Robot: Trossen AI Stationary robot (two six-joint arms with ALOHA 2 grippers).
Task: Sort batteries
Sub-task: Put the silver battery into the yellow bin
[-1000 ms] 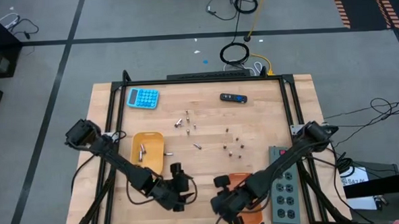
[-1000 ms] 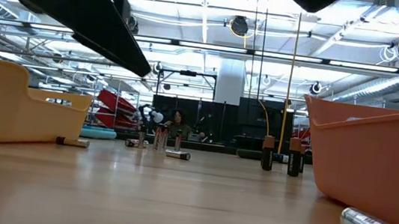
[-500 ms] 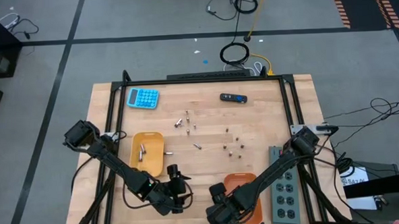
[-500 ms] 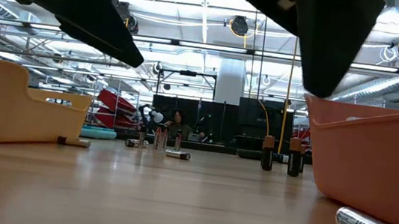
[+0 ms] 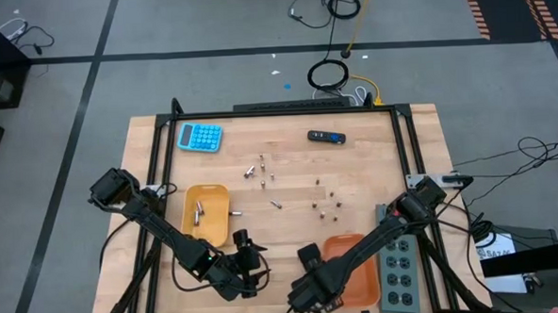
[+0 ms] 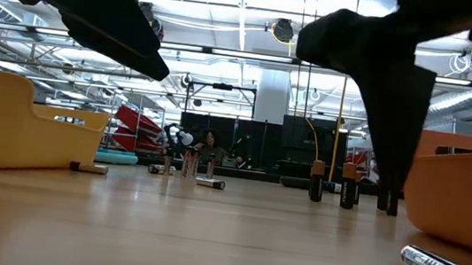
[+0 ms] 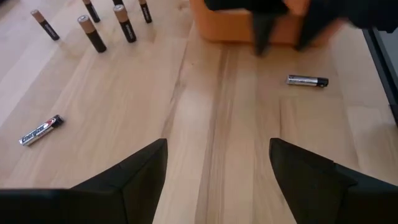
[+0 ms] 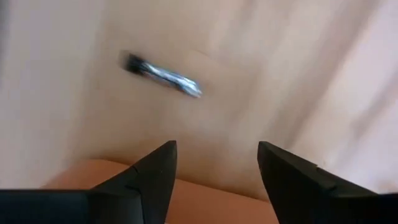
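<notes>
Two claws sit at the near edge of my table [image 5: 290, 189], both with fingers apart and holding nothing. My right claw [image 5: 309, 301] hangs over bare wood just beside the orange tray [image 5: 355, 266], and one silvery battery [image 8: 163, 77] lies on the wood ahead of it, beside that tray. My left claw [image 5: 249, 280] hovers low, near the yellow tray [image 5: 209, 216], which holds two batteries [image 5: 198, 213]. Farther out, mid-table, the loose batteries [image 5: 326, 202] are scattered, some standing, some lying. At the far side I see a blue calculator [image 5: 200, 136] and a black-and-blue device [image 5: 326, 136].
</notes>
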